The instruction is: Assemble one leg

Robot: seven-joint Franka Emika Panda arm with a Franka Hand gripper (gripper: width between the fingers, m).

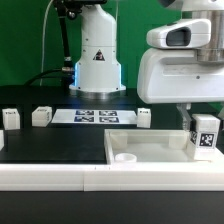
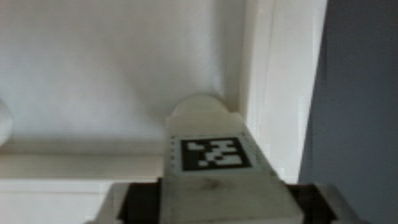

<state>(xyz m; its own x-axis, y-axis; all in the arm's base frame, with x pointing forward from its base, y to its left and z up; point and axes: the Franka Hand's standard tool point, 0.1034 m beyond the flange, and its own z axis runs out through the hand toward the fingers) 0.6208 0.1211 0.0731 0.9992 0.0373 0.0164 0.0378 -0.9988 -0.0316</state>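
My gripper (image 1: pixel 201 116) is shut on the leg (image 1: pixel 205 136), a small white post with a black-and-white tag on its face. It holds the leg upright over the near right corner of the large white square panel (image 1: pixel 150 147), at the exterior view's right. In the wrist view the leg (image 2: pixel 215 140) fills the middle between my dark fingers (image 2: pixel 148 201), with my gripper (image 2: pixel 215 206) closed on its sides. The panel's raised rim (image 2: pixel 276 70) runs just beside it. I cannot tell whether the leg's lower end touches the panel.
Three more white legs stand on the black table: two at the exterior view's left (image 1: pixel 12 118) (image 1: pixel 41 115) and one near the middle (image 1: pixel 143 117). The marker board (image 1: pixel 95 115) lies before the robot base (image 1: pixel 98 60). A round recess (image 1: pixel 125 157) marks the panel's near left corner.
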